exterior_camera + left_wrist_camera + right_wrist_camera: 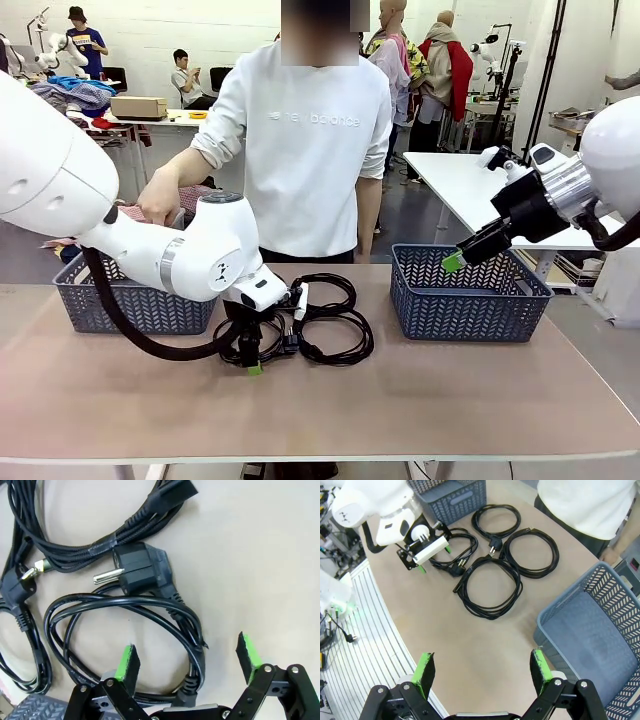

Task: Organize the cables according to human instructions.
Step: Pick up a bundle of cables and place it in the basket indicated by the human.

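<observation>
The bench (450, 400) carries the left basket (130, 300) and the right basket (470, 305), the latter bare inside. All four cables (492, 587) lie coiled on the bench between the baskets, so sorting is judged not begun. Above one coil's edge the left tool (188, 656) is spread wide, gripping nothing; the right tool (482, 670) is likewise spread and empty.

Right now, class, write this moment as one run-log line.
left gripper: open, poised over one cable coil | right gripper: open, empty, raised near basket | cables: four coils on table

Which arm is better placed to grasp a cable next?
Left, I think. The left end effector is open right above a coiled cable; the right end effector hangs by the right basket, farther off.
</observation>
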Tool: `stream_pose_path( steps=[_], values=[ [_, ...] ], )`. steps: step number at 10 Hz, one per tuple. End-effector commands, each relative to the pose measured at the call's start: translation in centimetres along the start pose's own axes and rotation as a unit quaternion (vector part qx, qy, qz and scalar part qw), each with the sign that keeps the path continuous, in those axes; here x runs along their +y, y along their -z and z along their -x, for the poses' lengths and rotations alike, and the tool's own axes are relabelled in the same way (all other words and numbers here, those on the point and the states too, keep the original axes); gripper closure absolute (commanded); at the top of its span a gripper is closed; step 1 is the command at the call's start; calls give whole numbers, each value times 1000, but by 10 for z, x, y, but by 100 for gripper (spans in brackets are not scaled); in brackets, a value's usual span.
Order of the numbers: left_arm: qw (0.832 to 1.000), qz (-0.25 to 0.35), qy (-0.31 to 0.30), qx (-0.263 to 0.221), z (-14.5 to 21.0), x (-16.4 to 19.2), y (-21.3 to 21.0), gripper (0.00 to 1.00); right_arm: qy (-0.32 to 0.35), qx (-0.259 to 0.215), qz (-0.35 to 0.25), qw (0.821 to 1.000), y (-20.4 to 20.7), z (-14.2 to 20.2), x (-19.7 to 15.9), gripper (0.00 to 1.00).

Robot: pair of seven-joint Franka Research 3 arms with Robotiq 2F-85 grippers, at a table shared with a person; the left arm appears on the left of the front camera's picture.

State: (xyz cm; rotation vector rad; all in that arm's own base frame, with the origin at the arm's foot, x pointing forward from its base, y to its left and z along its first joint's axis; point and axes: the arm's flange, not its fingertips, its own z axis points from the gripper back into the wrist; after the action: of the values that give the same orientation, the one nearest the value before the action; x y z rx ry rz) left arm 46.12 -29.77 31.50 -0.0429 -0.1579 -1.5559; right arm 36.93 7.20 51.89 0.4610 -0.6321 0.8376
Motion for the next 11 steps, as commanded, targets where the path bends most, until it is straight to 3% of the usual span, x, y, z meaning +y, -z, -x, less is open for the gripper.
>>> stream_pose_path(
  steps=[1,4,5,6,7,8,9,10,11],
  values=[
    [999,3,-14,29,0,4,0,0,-8,-12,-10,1000,2,1,-3,0],
    [999,13,-18,30,1,5,5,0,-8,-12,-10,1000,2,1,-3,0],
    [999,15,-19,27,0,5,6,19,-8,-12,-10,1000,2,1,-3,0],
    [999,13,-23,22,-1,6,5,19,-8,-12,-10,1000,2,1,-3,0],
    [999,11,-25,16,-1,6,5,38,-8,-12,-10,1000,2,1,-3,0],
    [999,12,-27,12,-2,6,5,24,-8,-12,-10,1000,2,1,-3,0],
    [999,12,-28,10,-2,7,4,58,-8,-12,-10,1000,2,1,-3,0],
    [999,15,-29,10,-1,7,3,43,-8,-12,-10,1000,2,1,-3,0],
    [999,17,-26,11,-1,6,1,77,-8,-12,-10,1000,2,1,-3,0]
  ],
)
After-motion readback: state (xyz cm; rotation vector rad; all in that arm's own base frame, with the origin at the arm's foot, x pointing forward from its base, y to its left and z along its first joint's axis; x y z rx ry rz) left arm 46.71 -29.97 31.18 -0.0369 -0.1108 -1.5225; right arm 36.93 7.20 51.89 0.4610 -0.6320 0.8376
